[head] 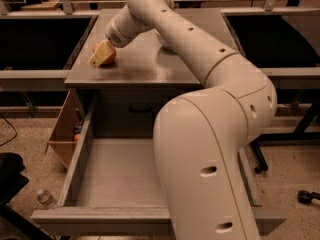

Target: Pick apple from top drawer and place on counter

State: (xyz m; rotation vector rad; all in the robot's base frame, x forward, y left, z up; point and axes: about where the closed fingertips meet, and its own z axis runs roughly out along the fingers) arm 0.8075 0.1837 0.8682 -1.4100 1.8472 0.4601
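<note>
Most of apple [112,57] hid by gripper [101,56] (counter [150,66] L side).

Robotics lab, prob.: plain grey metal worktop [150,66], speckled floor [27,134], big cream robot arm [210,149] w/ end effector [102,54] by worktop's left edge.

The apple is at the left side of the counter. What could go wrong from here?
1. The apple is at the hand, near the counter's left edge; now released, it may roll off that side.
2. The top drawer stands open below the front edge, so a roll forward could drop the apple into it.
</note>
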